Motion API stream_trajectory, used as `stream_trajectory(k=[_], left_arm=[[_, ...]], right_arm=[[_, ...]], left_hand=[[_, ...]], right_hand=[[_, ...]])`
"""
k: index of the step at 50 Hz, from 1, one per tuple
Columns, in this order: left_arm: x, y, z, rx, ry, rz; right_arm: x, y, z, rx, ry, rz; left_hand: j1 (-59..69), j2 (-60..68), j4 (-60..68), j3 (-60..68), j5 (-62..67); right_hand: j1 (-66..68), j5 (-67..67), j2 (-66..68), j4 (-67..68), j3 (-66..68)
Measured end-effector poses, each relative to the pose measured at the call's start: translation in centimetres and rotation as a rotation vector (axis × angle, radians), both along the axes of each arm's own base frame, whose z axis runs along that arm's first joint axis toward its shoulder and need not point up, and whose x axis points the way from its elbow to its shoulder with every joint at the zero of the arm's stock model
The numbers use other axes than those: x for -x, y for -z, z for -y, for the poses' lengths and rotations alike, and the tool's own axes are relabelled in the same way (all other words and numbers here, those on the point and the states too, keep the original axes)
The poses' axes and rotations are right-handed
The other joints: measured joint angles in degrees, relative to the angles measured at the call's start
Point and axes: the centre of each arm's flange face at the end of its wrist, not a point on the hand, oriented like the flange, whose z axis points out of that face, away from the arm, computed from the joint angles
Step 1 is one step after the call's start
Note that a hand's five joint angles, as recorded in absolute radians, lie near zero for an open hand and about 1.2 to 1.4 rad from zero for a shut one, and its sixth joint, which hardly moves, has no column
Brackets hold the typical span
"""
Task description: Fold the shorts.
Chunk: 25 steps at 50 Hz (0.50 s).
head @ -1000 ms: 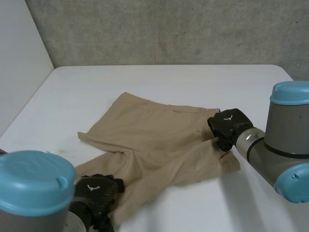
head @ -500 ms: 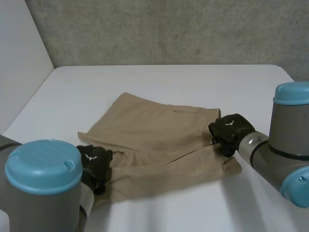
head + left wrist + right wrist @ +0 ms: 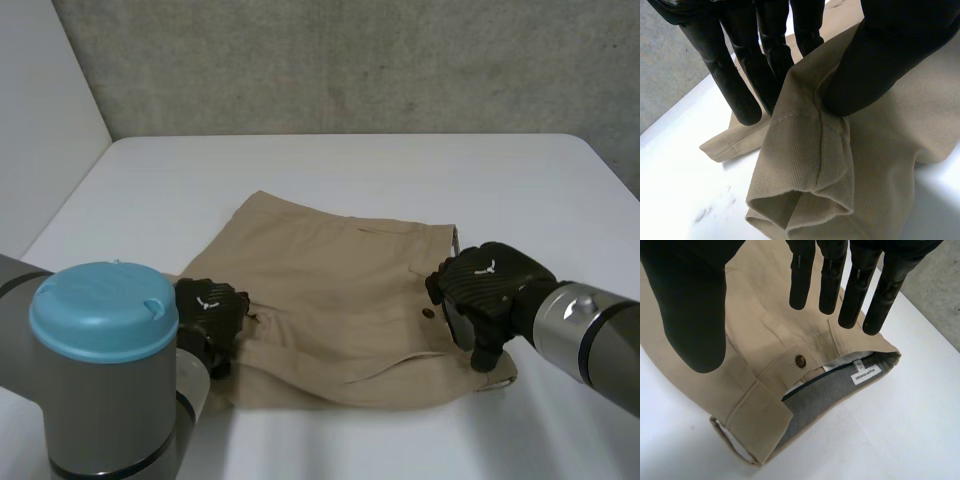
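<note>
Tan twill shorts (image 3: 340,285) lie flat on the white desk (image 3: 350,165), mid-desk toward the near edge. The waistband (image 3: 760,400) faces the desk's right edge, and the cloth is doubled along the near side.

Left hand (image 3: 212,312) is at the leg-hem end, toward the left edge — thumb and fingers (image 3: 740,90) clamp a raised fold of hem cloth between them.

Right hand (image 3: 490,285) is over the waistband end. Its fingers (image 3: 828,275) are straight and spread, thumb apart — released, grasping nothing.

The waistband gapes there: brown button (image 3: 800,360), grey lining (image 3: 825,395), small white label (image 3: 866,374).
</note>
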Motion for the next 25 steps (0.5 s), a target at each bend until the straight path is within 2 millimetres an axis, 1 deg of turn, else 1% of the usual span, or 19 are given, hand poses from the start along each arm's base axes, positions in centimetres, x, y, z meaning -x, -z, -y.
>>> stream_trajectory(k=[6,11,12,13,14,15,17,18,21,25], left_arm=[[0.2,0.2,0.3,-0.001,-0.001,0.001],[0.3,0.1,0.5,0.001,-0.002,0.000],[0.3,0.1,0.5,0.001,-0.002,-0.001],[0.3,0.1,0.5,0.002,-0.003,-0.001],[0.3,0.1,0.5,0.002,-0.003,-0.002],[0.3,0.1,0.5,0.002,-0.003,-0.002],[0.3,0.0,0.4,0.003,-0.002,-0.003],[0.3,0.0,0.4,0.004,-0.002,-0.003],[0.2,-0.1,0.2,0.003,0.001,0.000],[-0.1,-0.5,-0.3,0.004,0.015,0.021]], right_arm=[[0.1,1.2,-0.5,0.014,-0.001,0.003],[0.0,3.2,-0.5,-0.008,-0.001,-0.006],[0.0,3.8,-0.5,-0.020,0.000,-0.011],[0.0,4.2,-0.4,-0.028,0.000,-0.015],[-0.1,4.6,-0.3,-0.038,0.000,-0.019],[-0.1,4.8,-0.2,-0.041,0.000,-0.020],[-0.1,5.4,0.0,-0.051,0.003,-0.024],[-0.1,5.6,0.2,-0.053,0.004,-0.025],[-0.1,5.5,0.4,-0.045,0.008,-0.023],[0.3,4.1,-0.1,0.000,0.005,-0.020]], left_hand=[[0.00,0.01,0.00,0.00,0.00],[0.00,0.02,0.01,0.00,0.00],[0.00,0.02,0.00,0.00,0.00],[0.00,0.02,0.00,0.00,0.00],[0.00,0.02,0.00,0.00,0.00],[0.00,0.02,0.01,0.00,0.00],[0.00,0.02,0.00,0.00,0.00],[0.00,0.02,0.01,0.00,0.00],[0.00,0.02,0.00,0.00,0.00],[0.00,0.02,0.01,0.00,0.00]], right_hand=[[0.00,0.00,0.00,0.00,-0.01],[0.00,0.21,0.00,0.11,0.00],[3.10,3.56,3.59,3.56,4.05],[10.68,11.00,11.73,11.42,11.18],[21.01,20.94,22.70,21.85,21.63],[24.05,24.44,26.34,25.45,26.50],[24.05,24.44,26.34,25.45,26.50],[32.64,39.62,39.63,41.10,40.36],[32.64,40.28,39.87,42.42,41.40],[32.64,40.29,39.87,42.54,41.47]])
